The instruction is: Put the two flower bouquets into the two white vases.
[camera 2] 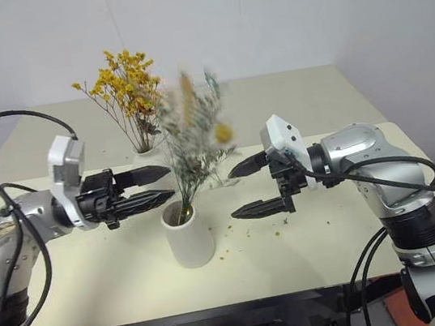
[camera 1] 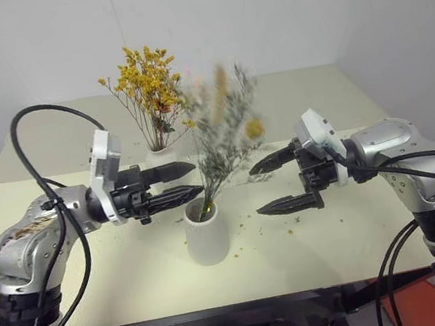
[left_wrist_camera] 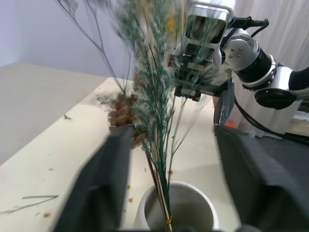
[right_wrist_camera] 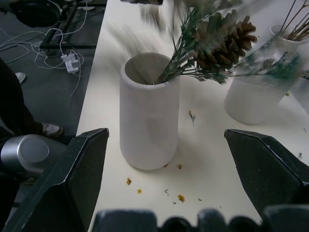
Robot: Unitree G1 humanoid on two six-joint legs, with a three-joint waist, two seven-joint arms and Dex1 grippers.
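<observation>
We see the grey-green bouquet [camera 1: 225, 133] standing in the wide white vase [camera 1: 206, 232] near the middle of the tabletop [camera 1: 335, 235], our left end effector [camera 1: 179, 182] at nine o'clock and right end effector [camera 1: 274, 183] at three o'clock both released, and the yellow bouquet [camera 1: 148, 83] in the bottle vase [camera 1: 161, 155] at twelve o'clock.

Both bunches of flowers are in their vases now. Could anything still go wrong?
Maybe. The grey-green bouquet leans sideways in the wide-mouthed vase, so it might flop or tip out. The left gripper, open, sits right beside those stems and could snag them when it moves. The open right gripper is close too, and a bump might knock the vase over.
</observation>
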